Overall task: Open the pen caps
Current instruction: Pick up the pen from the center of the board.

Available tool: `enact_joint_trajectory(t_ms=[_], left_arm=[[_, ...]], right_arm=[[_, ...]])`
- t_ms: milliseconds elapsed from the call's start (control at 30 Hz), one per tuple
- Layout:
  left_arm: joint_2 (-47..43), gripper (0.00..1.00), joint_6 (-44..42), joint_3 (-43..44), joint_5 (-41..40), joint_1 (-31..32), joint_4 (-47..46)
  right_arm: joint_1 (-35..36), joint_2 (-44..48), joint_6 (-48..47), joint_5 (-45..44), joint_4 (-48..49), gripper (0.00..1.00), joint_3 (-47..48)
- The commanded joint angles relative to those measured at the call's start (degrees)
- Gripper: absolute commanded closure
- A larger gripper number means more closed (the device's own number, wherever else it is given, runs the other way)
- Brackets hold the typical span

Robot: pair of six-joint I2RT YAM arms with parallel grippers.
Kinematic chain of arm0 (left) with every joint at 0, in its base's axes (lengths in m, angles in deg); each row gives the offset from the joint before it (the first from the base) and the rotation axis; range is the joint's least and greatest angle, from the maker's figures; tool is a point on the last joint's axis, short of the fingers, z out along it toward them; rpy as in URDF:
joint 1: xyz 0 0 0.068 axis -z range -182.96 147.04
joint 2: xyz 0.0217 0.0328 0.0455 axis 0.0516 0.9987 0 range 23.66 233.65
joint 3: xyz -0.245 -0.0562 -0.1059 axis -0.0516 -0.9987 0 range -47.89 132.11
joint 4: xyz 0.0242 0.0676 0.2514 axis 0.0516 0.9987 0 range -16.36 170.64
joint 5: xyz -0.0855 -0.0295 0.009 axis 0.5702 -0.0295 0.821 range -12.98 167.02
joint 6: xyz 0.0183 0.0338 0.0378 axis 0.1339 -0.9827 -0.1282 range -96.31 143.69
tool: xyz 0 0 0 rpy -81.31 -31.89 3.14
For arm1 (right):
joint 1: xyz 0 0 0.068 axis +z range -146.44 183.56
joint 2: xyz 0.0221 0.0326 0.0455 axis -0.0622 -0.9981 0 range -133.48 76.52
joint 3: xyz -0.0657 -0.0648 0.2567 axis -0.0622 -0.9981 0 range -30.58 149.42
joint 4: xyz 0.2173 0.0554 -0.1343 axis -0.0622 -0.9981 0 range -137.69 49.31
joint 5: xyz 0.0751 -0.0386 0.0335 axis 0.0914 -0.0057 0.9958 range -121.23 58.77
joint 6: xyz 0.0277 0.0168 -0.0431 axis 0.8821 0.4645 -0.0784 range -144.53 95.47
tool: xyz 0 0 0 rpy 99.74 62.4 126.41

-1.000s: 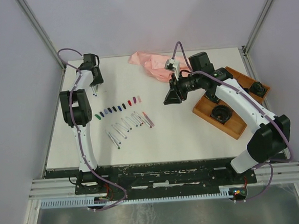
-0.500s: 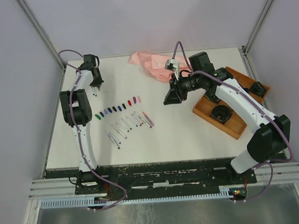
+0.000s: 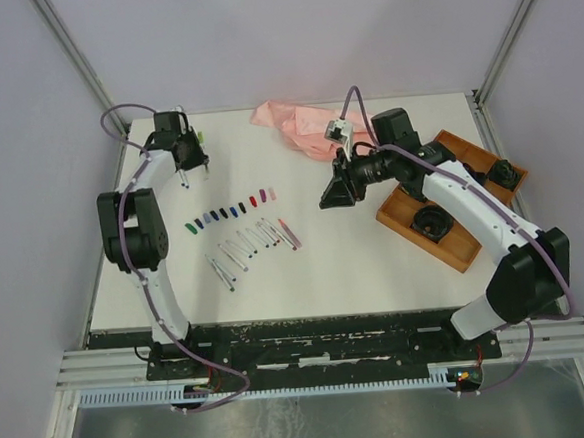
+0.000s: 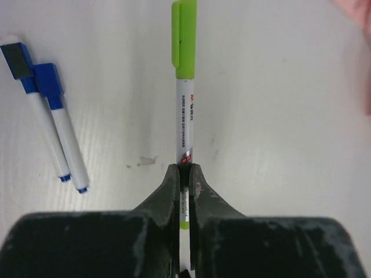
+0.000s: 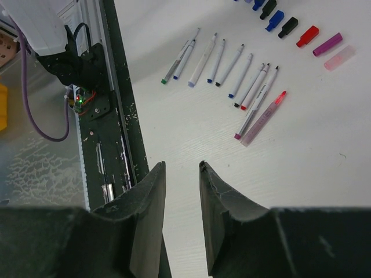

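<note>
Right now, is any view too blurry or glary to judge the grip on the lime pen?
Left wrist view: lime pen sharp, no glare; left hand shut on its barrel, slightly soft; pink blur at right edge. Top view: even light, pen tiny. Right wrist view: right hand soft, pens beyond sharp.

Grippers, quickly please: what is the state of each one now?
Left gripper: closed on the lime-capped pen.
Right gripper: open, holding nothing.

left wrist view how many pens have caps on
3: lime-capped pen at centre, clamped in the left gripper; two blue-capped pens side by side at the left. Others may lie out of frame.
</note>
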Motion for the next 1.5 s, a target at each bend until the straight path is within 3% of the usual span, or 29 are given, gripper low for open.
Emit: enact_joint_trajectory(t_ms=[0,167,300,433,600,933,1300,1467], left_arm=[[-16.73,0.97,11.89,-16.32,11.14,2.07,-24.14],[-29.8,0.97,20.6,-36.49,15.78,6.38,-49.32],[-39.68,0.97,23.24,-49.56,15.12,12.24,-63.68],[-48.05,0.97,24.04,-61.83,10.99,19.07,-74.85],[-55.94,0.97,23.04,-70.71,2.22,28.75,-84.02],[-59.16,0.97,21.03,-75.51,-7.63,43.31,-92.91],[-53.69,0.97,20.83,-73.04,-8.71,50.35,-96.22],[-52.78,0.97,20.84,-72.64,-8.79,51.65,-97.28]], right_arm=[[-0.59,4.85,5.11,1.62,10.27,0.63,-3.06],[-1.78,7.86,10.42,3.58,22.25,0.59,-8.5],[-2.59,10.04,16.79,5.06,31.33,0.54,-12.32],[-2.73,11.68,24.09,7.21,39.55,0.45,-15.51],[-2.72,12.01,35.23,8.51,51.52,0.42,-18.6],[-2.55,10.86,60.56,0.91,91.55,0.27,-31.0],[0.07,8.87,61.65,0.56,93.89,0.27,-31.37],[1.59,8.81,58.02,-1.01,89.32,0.3,-31.37]])
